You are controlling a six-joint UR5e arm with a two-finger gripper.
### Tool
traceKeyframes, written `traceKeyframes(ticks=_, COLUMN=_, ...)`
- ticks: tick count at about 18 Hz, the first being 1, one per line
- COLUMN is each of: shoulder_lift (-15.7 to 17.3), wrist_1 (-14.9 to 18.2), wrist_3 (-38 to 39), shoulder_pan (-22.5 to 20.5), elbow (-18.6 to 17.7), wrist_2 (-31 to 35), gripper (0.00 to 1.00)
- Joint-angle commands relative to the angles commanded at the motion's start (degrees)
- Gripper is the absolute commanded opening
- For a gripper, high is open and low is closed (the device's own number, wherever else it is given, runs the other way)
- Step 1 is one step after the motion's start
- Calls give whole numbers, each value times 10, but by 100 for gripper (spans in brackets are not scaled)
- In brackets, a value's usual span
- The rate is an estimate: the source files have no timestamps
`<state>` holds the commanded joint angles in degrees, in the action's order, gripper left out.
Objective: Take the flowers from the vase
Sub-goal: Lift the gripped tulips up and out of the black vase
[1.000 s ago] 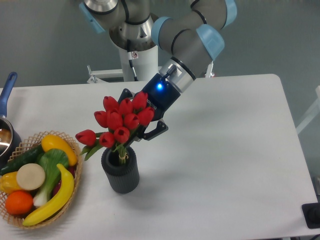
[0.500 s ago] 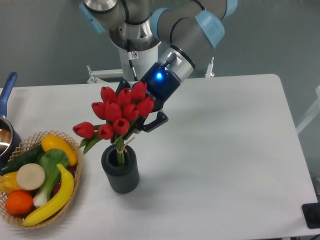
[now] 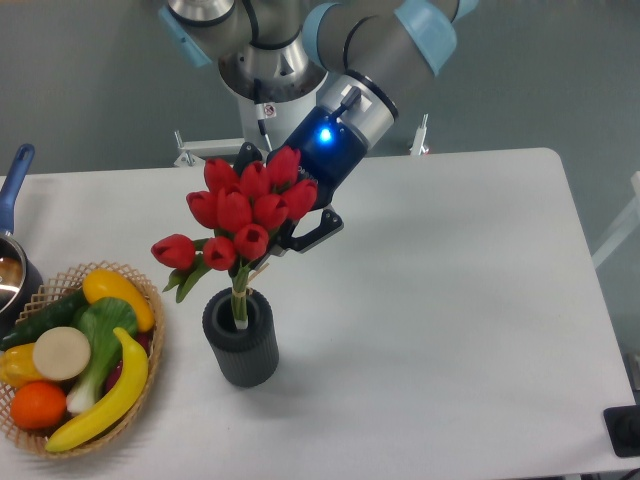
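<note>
A robot arm (image 3: 375, 60) reaches down from the top of the frame over a white table (image 3: 450, 300), its gripper (image 3: 285, 225) clamped on a bunch of red tulips, the flowers (image 3: 245, 210). The jaws are closed on the bunch just below the buds, largely hidden behind the blooms; one dark finger (image 3: 315, 230) shows to the right of the flowers. A blue light (image 3: 322, 137) glows on the wrist of the arm above the gripper.

The flowers stand tilted, buds leaning up toward the gripper, one bud and a green leaf sticking out to the left. The green stems (image 3: 240, 295) run down into the round mouth of the vase (image 3: 241, 338), a short dark grey ribbed cylinder standing upright on the table near its front edge. The lower end of the stems is still inside the mouth, while the buds sit well above the rim.

To the left of the vase, near the table's left edge, a woven basket (image 3: 150, 350) holds a yellow banana (image 3: 110, 395), a green leafy vegetable (image 3: 100, 335) with a white stalk, an orange (image 3: 38, 405), a yellow pepper (image 3: 115, 293) and a round pale slice (image 3: 62, 353). Behind the basket, at the left margin, a dark pot (image 3: 12, 275) with a blue handle is partly cut off by the frame. The arm's grey base column (image 3: 268, 110) stands behind the far edge of the table.
</note>
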<state>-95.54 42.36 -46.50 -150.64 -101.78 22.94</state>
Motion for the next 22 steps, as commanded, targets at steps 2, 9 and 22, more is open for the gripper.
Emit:
traceKeyframes(ticks=2, shoulder_lift=3, wrist_1=0, wrist_3=14, shoulder_pan=-1, elbow=3, wrist_2=0, gripper=52)
traceKeyframes(ticks=9, shoulder_lift=8, wrist_1=0, wrist_3=41, shoulder_pan=-8, elbow=20, wrist_2=-2, gripper=52)
traceKeyframes(ticks=22, shoulder_lift=5, wrist_1=0, wrist_3=55, shoulder_pan=-38, elbow=42, wrist_2=-35, gripper=52)
